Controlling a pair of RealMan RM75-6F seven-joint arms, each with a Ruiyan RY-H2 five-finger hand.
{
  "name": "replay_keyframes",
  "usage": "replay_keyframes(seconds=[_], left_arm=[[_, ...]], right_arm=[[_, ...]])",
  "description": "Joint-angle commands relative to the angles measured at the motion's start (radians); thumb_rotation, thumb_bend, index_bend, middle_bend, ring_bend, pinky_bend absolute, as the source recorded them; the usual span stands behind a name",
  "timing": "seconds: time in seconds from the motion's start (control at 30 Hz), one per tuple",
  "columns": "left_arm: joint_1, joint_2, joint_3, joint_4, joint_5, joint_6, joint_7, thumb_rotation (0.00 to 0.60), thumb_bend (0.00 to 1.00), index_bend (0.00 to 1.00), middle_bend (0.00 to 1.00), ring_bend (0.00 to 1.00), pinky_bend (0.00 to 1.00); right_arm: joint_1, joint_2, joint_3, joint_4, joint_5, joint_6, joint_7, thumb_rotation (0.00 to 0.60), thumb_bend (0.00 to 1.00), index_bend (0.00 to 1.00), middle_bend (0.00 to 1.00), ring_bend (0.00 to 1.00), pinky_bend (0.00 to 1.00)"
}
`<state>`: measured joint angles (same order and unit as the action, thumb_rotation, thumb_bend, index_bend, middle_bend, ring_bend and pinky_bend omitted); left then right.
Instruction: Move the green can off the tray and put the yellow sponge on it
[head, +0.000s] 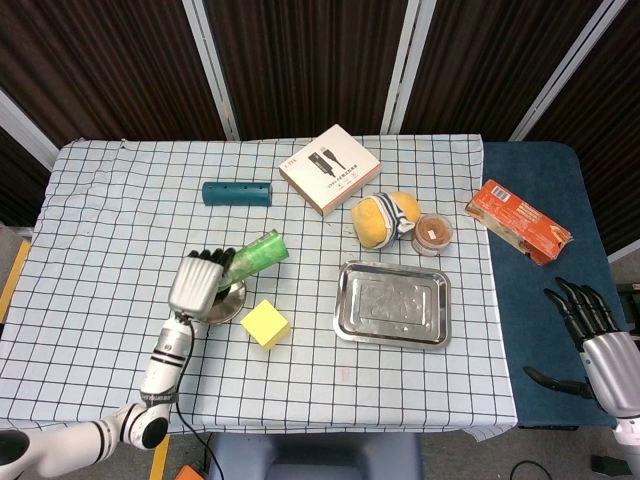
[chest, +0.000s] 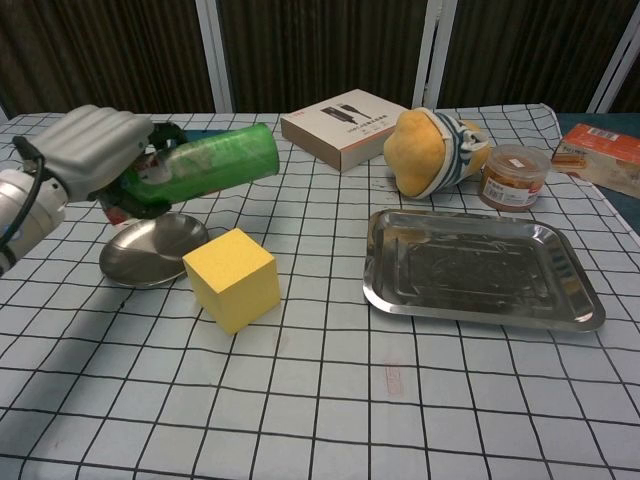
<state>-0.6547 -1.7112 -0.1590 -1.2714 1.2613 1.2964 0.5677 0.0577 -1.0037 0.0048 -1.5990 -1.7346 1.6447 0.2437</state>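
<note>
left hand (chest: 95, 150): fingers wrapped round the green can (chest: 205, 166), holding it lifted above the table, lying roughly sideways with its free end pointing toward the robot's right (head view shows it tilted up-right from the fist)
green can: off the tray, in the air over the small round metal dish (chest: 152, 250); not touching the dish as far as chest view shows
right hand (head: 592, 332): low at the right edge of head view, over the dark blue surface (head: 545, 300); fingers spread apart, nothing in it; not seen in chest view
tray (chest: 485, 268): steel, rectangular, nothing lying in it, on the checked cloth (chest: 330, 400) right of centre
yellow sponge (chest: 232, 278): cube-shaped block on the cloth, just beside the metal dish, between dish and tray; apart from the tray
metal dish: on the cloth below the left hand, its rim near the sponge
teal cylinder (head: 236, 193): lying flat toward the back of the table, well apart from the hand
white box (head: 328, 168): flat at the back, centre
yellow plush toy (chest: 433, 150): behind the tray, with a striped band
small jar (chest: 513, 176): clear tub with brown contents, just beside the plush, behind the tray's far right corner
orange box (head: 517, 221): on the blue surface, right of the cloth
</note>
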Motion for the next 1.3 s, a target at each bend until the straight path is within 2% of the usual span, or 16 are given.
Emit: replay_keyframes(seconds=[0.03,0.2,0.47,0.6,0.73,0.8,0.97,1.1,1.3], left_arm=[[0.061,0.027,0.05,-0.046,0.007,0.039,0.015,0.6,0.36,0.44,0.61,0.56,0.63],[0.091,0.005,0.059,-0.028,-0.005,0.038,0.003,0.6,0.37,0.44,0.61,0.56,0.63],[0.094,-0.044,0.042,0.016,-0.017,0.011,0.0,0.6,0.37,0.43,0.59,0.56,0.63],[0.094,-0.057,0.044,0.036,-0.001,0.013,0.018,0.6,0.37,0.39,0.56,0.53,0.62],[0.096,-0.057,0.043,0.04,-0.002,0.007,0.056,0.6,0.36,0.26,0.43,0.43,0.56],[0.099,-0.051,0.039,0.025,-0.017,-0.005,0.067,0.6,0.36,0.18,0.34,0.35,0.51],[0.109,-0.028,0.026,-0.027,-0.064,-0.031,0.106,0.6,0.37,0.05,0.18,0.19,0.44],[0.114,-0.008,0.02,-0.064,-0.083,-0.037,0.131,0.6,0.37,0.0,0.09,0.12,0.38],[0.118,0.008,0.016,-0.101,-0.088,-0.029,0.153,0.6,0.37,0.0,0.0,0.04,0.32]], right_arm=[[0.001,-0.002,0.001,0.001,0.001,-0.002,-0.003,0.6,0.07,0.0,0.0,0.0,0.0],[0.004,-0.003,0.002,0.0,0.008,-0.01,-0.003,0.6,0.07,0.0,0.0,0.0,0.0],[0.005,-0.001,0.002,0.0,0.009,-0.009,-0.001,0.6,0.07,0.0,0.0,0.0,0.0],[0.005,-0.001,0.002,-0.001,0.011,-0.009,0.001,0.6,0.07,0.0,0.0,0.0,0.0],[0.004,-0.001,0.001,-0.001,0.01,-0.008,0.002,0.6,0.07,0.0,0.0,0.0,0.0],[0.004,-0.001,0.001,-0.001,0.009,-0.007,0.001,0.6,0.07,0.0,0.0,0.0,0.0],[0.003,0.0,0.0,-0.003,0.01,-0.009,-0.004,0.6,0.07,0.0,0.0,0.0,0.0],[0.003,0.0,-0.002,-0.004,0.01,-0.011,-0.008,0.6,0.07,0.0,0.0,0.0,0.0],[0.004,0.0,-0.002,-0.006,0.012,-0.016,-0.011,0.6,0.07,0.0,0.0,0.0,0.0]])
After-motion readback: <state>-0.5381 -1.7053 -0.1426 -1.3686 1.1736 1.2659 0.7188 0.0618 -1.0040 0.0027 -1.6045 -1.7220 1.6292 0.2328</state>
